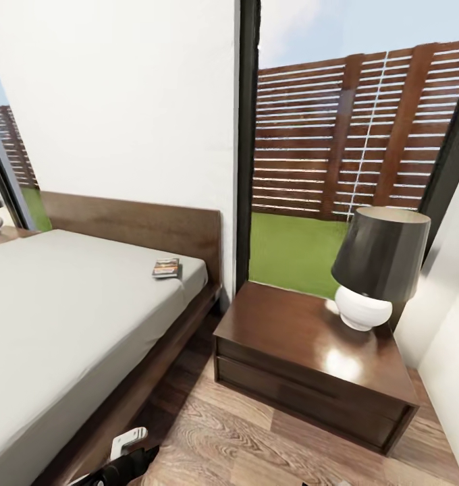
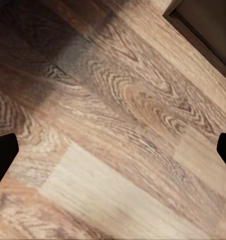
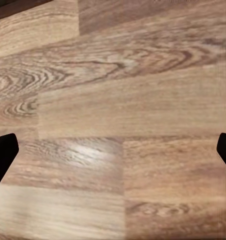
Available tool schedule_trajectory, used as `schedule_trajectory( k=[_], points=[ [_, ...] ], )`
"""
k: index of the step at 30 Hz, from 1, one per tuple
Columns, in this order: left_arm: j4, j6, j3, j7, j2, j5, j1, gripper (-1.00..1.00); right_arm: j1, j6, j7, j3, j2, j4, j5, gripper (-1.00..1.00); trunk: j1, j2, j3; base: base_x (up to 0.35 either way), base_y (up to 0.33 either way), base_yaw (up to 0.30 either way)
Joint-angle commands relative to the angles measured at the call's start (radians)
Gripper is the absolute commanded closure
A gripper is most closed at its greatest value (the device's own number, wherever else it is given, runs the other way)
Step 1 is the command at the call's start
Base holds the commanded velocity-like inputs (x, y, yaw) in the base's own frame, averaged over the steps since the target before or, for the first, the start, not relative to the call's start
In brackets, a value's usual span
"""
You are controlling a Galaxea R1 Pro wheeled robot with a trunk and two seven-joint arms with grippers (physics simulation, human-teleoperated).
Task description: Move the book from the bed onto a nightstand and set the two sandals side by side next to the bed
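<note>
Book lies flat on far right corner of bed, near headboard. Nightstand just right of it. Book far ahead of both arms. Left gripper and right gripper spread wide, holding nothing, over floor. Left arm likely nearer.

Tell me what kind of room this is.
Most likely a bedroom: a low bed with a wooden headboard, a nightstand beside it carrying a lamp, and a book lying on the mattress.

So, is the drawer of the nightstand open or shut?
Shut. The drawer front sits flush with the nightstand body in the head view, nothing pulled out.
</note>
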Motion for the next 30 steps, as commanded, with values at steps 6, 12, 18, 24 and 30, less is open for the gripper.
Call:
schedule_trajectory(
  k=[6, 12, 18, 24, 30],
  points=[
    [-0.002, 0.01, 0.004, -0.005, 0.0, 0.008, 0.0, -1.0, -0.001, -0.001, 0.003, 0.005, -0.001, 0.001, -0.008, -1.0, 0.0, 0.0, -0.001, 0.002, 0.0, -0.243],
    [-0.002, 0.01, 0.004, -0.005, 0.0, 0.008, 0.0, -1.0, -0.001, -0.001, 0.003, 0.003, -0.001, 0.001, -0.009, -1.0, 0.0, 0.0, -0.001, 0.001, 0.0, -0.254],
    [-0.002, 0.01, 0.004, -0.005, 0.001, 0.008, 0.0, -1.0, -0.001, -0.001, 0.003, 0.003, -0.001, 0.001, -0.009, -1.0, 0.0, 0.0, -0.001, 0.0, 0.0, -0.257],
    [-0.002, 0.011, 0.004, -0.005, 0.004, 0.008, 0.0, -1.0, -0.001, -0.001, 0.003, 0.004, -0.001, 0.001, -0.009, -1.0, 0.0, 0.0, -0.001, 0.001, 0.0, -0.255],
    [-0.002, 0.012, 0.004, -0.006, 0.005, 0.008, 0.0, -1.0, -0.001, -0.001, 0.003, 0.004, -0.001, 0.001, -0.01, -1.0, 0.0, 0.0, -0.001, 0.039, 0.0, -0.175]
  ],
)
